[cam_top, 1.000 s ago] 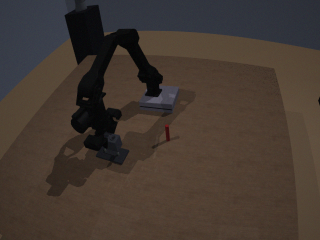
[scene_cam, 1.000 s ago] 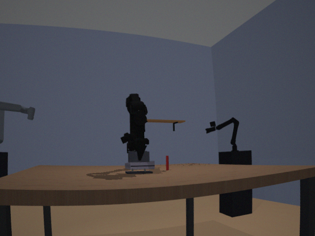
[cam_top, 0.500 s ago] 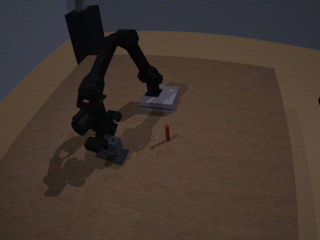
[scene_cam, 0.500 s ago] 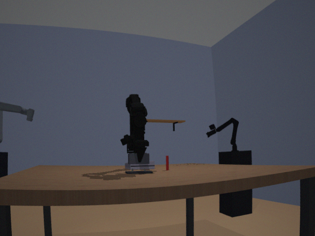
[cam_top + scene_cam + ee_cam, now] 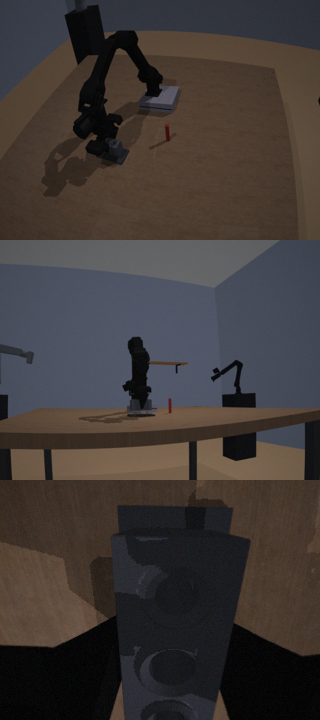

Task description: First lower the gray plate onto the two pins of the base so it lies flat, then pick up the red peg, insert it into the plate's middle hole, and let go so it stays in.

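Black jaws clamp the flat gray three-hole plate (image 5: 165,97) just above the gray base (image 5: 157,109); next, seat it flat on the pins.

Top view high and angled down, exterior low from tabletop side, wrist close above plate (image 5: 175,605).

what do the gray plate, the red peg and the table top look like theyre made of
Gray plate, held by the gripper: matte gray, sharp edges, faint sheen around its holes, probably metal or hard plastic.
Red peg: uniform flat red, no grain, likely plastic, possibly painted.
Table top: brown with streaky grain, looks like wood or wood veneer, dull finish.
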Robot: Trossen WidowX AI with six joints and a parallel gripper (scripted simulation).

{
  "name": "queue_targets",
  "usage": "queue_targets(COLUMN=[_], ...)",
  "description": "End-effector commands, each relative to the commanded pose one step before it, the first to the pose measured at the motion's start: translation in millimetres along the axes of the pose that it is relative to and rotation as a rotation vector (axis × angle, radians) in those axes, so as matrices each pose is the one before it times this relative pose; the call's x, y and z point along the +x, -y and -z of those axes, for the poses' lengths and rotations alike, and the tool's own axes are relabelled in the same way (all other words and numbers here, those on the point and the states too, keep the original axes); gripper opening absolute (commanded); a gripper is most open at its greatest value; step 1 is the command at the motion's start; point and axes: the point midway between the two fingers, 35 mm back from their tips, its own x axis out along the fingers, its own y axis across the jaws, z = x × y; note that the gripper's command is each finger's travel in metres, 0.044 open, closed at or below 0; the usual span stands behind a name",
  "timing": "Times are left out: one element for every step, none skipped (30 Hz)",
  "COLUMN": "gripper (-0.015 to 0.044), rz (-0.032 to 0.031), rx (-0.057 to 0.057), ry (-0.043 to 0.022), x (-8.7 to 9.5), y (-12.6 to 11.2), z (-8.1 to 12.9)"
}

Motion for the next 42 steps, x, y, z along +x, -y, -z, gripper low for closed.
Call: queue_targets(gripper=[0.0000,0.0000,0.0000,0.0000,0.0000,0.0000,0.0000,0.0000,0.0000,0.0000,0.0000,0.0000,0.0000,0.0000,0.0026,0.0052,0.0079,0.0105,0.0131,0.0158,0.0184,0.0210,0.0236,0.0263,0.0289,0.0315,0.0341,0.0368,0.0394,0.0420,0.0440,0.0440,0.0440,0.0440,0.0440,0.0440,0.0440,0.0440,0.0440,0.0440,0.0440,0.0440], rz=[0.00662,0.00001,0.00001,0.00001,0.00000,0.00000,-0.00001,-0.00331,0.00000,0.00000,0.00000,0.00000,0.00000,0.00000,0.00000,0.00000,0.00000,0.00000,0.00000,0.00000,0.00000,0.00000,0.00000,0.00000,0.00000,0.00000,0.00000,0.00000,0.00000,0.00000,0.00000,0.00000,0.00000,0.00000,0.00000,0.00000,-0.00013,-0.00038,-0.00059,-0.00070,-0.00036,0.00013], rx=[-0.0030,0.0000,0.0000,0.0000,0.0000,0.0000,0.0000,0.0029,0.0000,0.0000,0.0000,0.0000,0.0000,0.0000,0.0000,0.0000,0.0000,0.0000,0.0000,0.0000,0.0000,0.0000,0.0000,0.0000,0.0000,0.0000,0.0000,0.0000,0.0000,0.0000,0.0000,0.0000,0.0000,0.0000,0.0000,0.0000,-0.0007,-0.0020,-0.0034,-0.0044,-0.0033,-0.0015], ry=[0.00258,0.00001,0.00001,0.00000,0.00000,0.00000,0.00000,-0.00297,0.00000,0.00000,0.00000,0.00000,0.00000,0.00000,0.00000,0.00000,0.00000,0.00000,0.00000,0.00000,0.00000,0.00000,0.00000,0.00000,0.00000,0.00000,0.00000,0.00000,0.00000,0.00000,0.00000,0.00000,0.00000,0.00000,0.00000,0.00000,0.00024,0.00071,0.00118,0.00153,0.00119,0.00065], x=[9.22,1.64,1.63,1.33,0.72,0.24,-0.12,-3.93,0.00,0.00,0.00,0.00,0.00,0.00,0.00,0.00,0.00,0.00,0.00,0.00,0.00,0.00,0.00,0.00,0.00,0.00,0.00,0.00,0.00,0.00,0.00,0.00,0.00,0.00,0.00,0.00,-2.28,-6.87,-11.56,-15.24,-15.53,-15.53], y=[1.63,0.04,0.05,0.05,0.00,0.00,-0.06,-0.92,0.00,0.00,0.00,0.00,0.00,0.00,0.00,0.00,0.00,0.00,0.00,0.00,0.00,0.00,0.00,0.00,0.00,0.00,0.00,0.00,0.00,0.00,0.00,0.00,0.00,0.00,0.00,0.00,-0.49,-1.37,-1.90,-1.76,-0.94,-0.09], z=[-0.50,0.00,0.01,0.01,0.00,0.00,-0.01,0.58,0.00,0.00,0.00,0.00,0.00,0.00,0.00,0.00,0.00,0.00,0.00,0.00,0.00,0.00,0.00,0.00,0.00,0.00,0.00,0.00,0.00,0.00,0.00,0.00,0.00,0.00,0.00,0.00,-0.04,-0.11,-0.15,-0.15,-0.08,-0.01])
